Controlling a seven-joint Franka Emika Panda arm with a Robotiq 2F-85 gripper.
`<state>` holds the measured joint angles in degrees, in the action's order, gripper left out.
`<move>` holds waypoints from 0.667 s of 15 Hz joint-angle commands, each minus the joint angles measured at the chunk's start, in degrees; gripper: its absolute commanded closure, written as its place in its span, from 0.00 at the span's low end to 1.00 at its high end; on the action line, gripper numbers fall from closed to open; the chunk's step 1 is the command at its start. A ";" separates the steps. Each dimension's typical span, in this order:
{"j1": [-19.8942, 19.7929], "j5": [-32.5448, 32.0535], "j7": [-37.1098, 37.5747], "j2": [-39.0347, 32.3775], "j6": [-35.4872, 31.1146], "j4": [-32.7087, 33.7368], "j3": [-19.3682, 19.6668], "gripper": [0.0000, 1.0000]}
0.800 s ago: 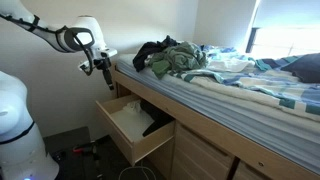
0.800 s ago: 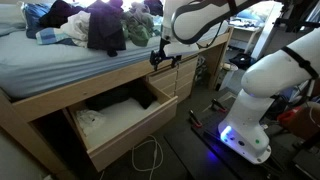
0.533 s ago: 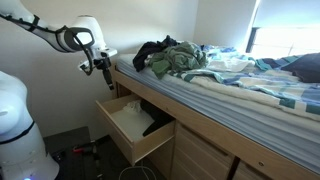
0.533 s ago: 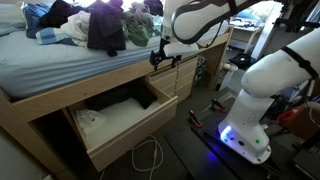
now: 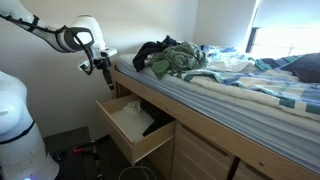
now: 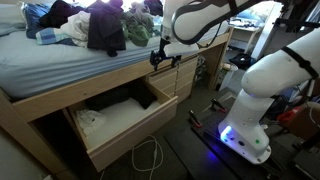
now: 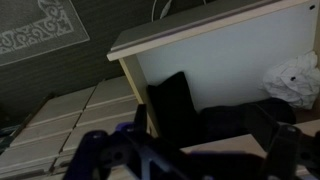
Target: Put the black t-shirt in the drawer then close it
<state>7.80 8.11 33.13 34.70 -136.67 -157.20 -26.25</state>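
Zero change from the earlier frames: the black t-shirt (image 5: 150,52) lies where it lay, heaped at the corner of the bed (image 5: 240,105) against a green-and-white garment (image 5: 182,60). In an exterior view the shirt (image 6: 104,30) droops over the mattress edge, above the drawer (image 6: 140,133). The drawer is pulled well out beneath the bed's wooden rail, so its pale inside lies open from above. White cloth sits at one end and something dark at the back, too dim to name. The shirt is plain dull black, crumpled and limp. The gripper (image 5: 103,68) hovers off the bed corner, over the drawer, jaws apart and holding nothing. The wrist view looks down into the drawer (image 7: 220,70).
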 commanded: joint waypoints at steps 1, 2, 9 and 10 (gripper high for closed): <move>0.48 -1.24 3.28 -1.69 -3.30 1.04 -0.70 0.00; 0.52 -1.07 4.04 -2.15 -4.53 1.39 -0.96 0.00; -0.08 0.06 14.90 -7.75 -13.62 4.95 -1.63 0.00; -0.32 -0.27 16.63 -8.72 -15.49 5.61 -1.87 0.00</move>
<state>8.15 8.06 44.83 29.88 -147.88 -154.26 -27.38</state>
